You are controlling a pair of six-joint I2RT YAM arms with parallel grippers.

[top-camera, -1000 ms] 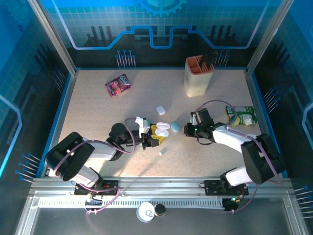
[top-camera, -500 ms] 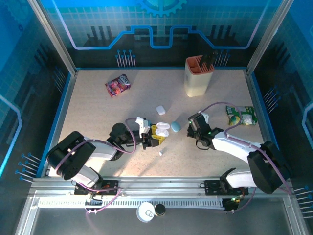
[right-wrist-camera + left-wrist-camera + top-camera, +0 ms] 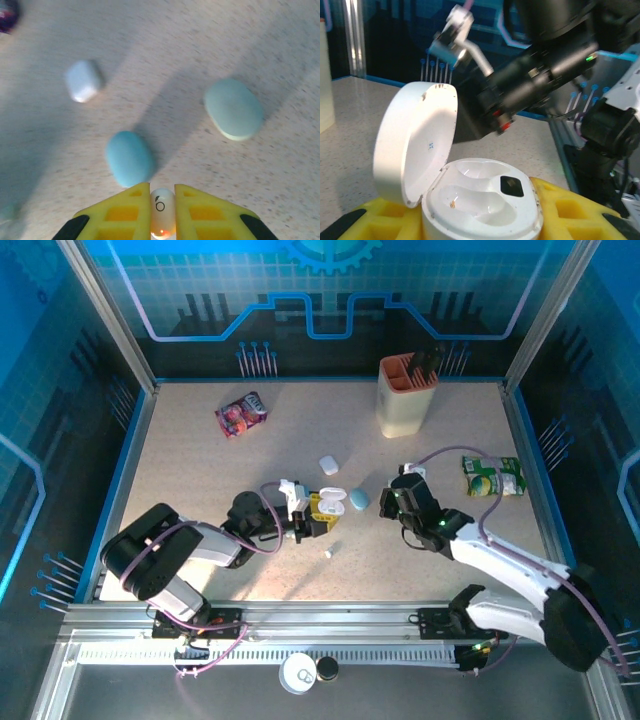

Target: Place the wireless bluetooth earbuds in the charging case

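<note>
– On the table [image 3: 200, 480], top cam: status?
– Mid-table, left gripper [image 3: 322, 518] is clamped on the open case [image 3: 330, 502]. To its right, the right gripper [image 3: 386, 506], with a blue case [image 3: 359, 499] between them. One loose bud [image 3: 328, 554] lies near, just below the open case.
– Left wrist?
– Yellow pads [image 3: 570, 210] of the left gripper hug the open case base, lid [image 3: 415, 140] up. Both wells [image 3: 475, 200] look empty, so I'd say nothing is seated yet.
– Right wrist?
– Here the right gripper [image 3: 162, 192] is nearly closed, pinching the held bud [image 3: 162, 210] at its tips, just past the blue case [image 3: 130, 158].
– Verdict?
– Early. One bud picked, insertion not yet done. After that, the loose bud needs picking and seating too.
</note>
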